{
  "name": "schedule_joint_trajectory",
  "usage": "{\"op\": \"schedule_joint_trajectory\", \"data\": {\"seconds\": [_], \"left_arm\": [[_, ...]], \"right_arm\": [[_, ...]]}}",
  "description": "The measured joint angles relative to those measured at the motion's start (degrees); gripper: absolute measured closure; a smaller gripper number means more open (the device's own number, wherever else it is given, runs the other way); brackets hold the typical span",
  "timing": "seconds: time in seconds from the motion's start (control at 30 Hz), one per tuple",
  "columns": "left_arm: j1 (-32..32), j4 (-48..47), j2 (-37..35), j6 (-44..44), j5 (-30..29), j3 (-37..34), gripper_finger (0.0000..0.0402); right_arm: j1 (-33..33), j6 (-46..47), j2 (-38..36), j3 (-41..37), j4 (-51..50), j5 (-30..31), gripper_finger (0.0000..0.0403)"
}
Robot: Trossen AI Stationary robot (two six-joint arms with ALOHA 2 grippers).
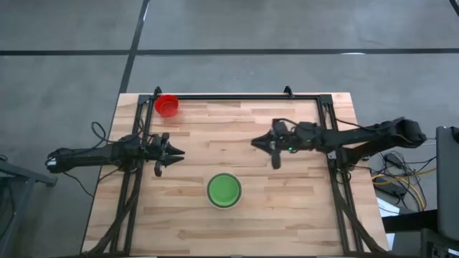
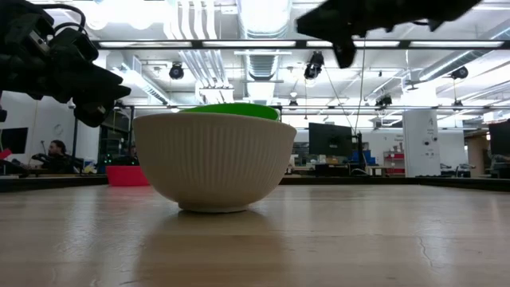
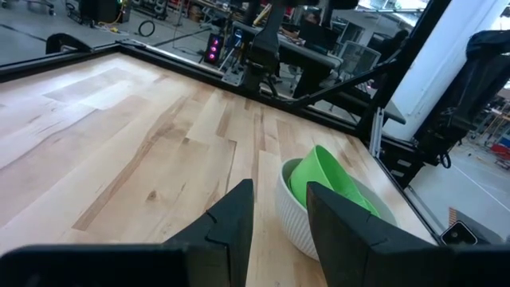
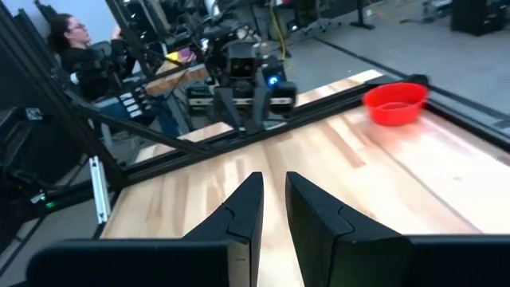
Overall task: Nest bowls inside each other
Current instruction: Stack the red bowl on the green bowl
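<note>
Sitting nearest the front edge of the pale wooden plank table (image 1: 287, 208), midway across: a ribbed, whitish-grey round plastic bowl (image 2: 213, 159), standing upright with its mouth facing up. Holding inside it a bright green round plastic bowl (image 3: 331, 177), leaning tilted rather than lying flat, its rim poking just above the whitish rim in the low view. Hiding whatever lies beneath that green one; impossible to tell how many green bowls are stacked there, with only one green disc showing from above.

Hovering farther back and above the table, to the left of the bowl stack: the left gripper (image 3: 279, 199), reaching inward from the left edge on a low, nearly level arm, pointing toward the middle of the table. Standing with fingers parted and nothing between them, touching no bowl.

Hovering opposite, on the right and slightly farther back: the right gripper (image 4: 273, 187), stretching in on a long, nearly straight arm, pointing toward the left. Keeping only a narrow gap between its fingers, gripping nothing, well apart from the stack.

Resting at the far left corner, just inside the black frame rail: a red round plastic bowl (image 1: 166, 105), upright, mouth up, alone and well apart from both grippers.

Sitting beyond the table in the right wrist view: a person (image 4: 72, 40), partly cut off.
</note>
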Motion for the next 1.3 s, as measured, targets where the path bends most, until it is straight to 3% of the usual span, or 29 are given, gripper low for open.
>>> {"op": "schedule_joint_trajectory", "data": {"seconds": [0.4, 0.73, 1.3], "left_arm": [[0.0, 0.0, 0.0, 0.0, 0.0, 0.0, 0.0280], [0.0, 0.0, 0.0, 0.0, 0.0, 0.0, 0.0280], [0.0, 0.0, 0.0, 0.0, 0.0, 0.0, 0.0280]], "right_arm": [[-1.4, -0.2, -16.4, -15.0, 2.0, 4.5, 0.0349], [-1.4, -1.1, -22.9, -24.6, 11.2, 5.8, 0.0349], [-1.4, -0.2, -34.4, -33.9, 11.1, 8.9, 0.0349]]}}
